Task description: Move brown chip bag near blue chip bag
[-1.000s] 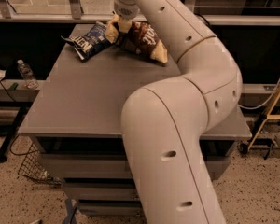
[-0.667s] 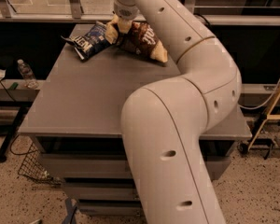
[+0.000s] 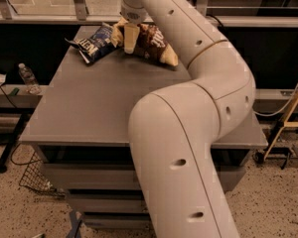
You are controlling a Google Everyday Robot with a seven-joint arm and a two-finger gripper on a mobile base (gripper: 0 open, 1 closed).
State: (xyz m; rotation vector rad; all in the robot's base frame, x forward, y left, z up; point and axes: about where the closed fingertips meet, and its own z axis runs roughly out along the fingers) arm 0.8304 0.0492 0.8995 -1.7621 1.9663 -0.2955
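The brown chip bag (image 3: 156, 43) lies at the far edge of the grey table (image 3: 89, 103), dark brown in the middle with cream-yellow ends. The blue chip bag (image 3: 96, 42) lies just to its left, close to it or touching. My gripper (image 3: 130, 36) comes down from above over the left end of the brown chip bag, between the two bags. My big white arm (image 3: 188, 133) sweeps across the right side of the table and hides that part of it.
A water bottle (image 3: 27, 77) stands on a ledge left of the table. A wire basket (image 3: 35, 177) sits on the floor at the lower left. A yellow stand (image 3: 288, 113) is at the right. A railing runs behind the table.
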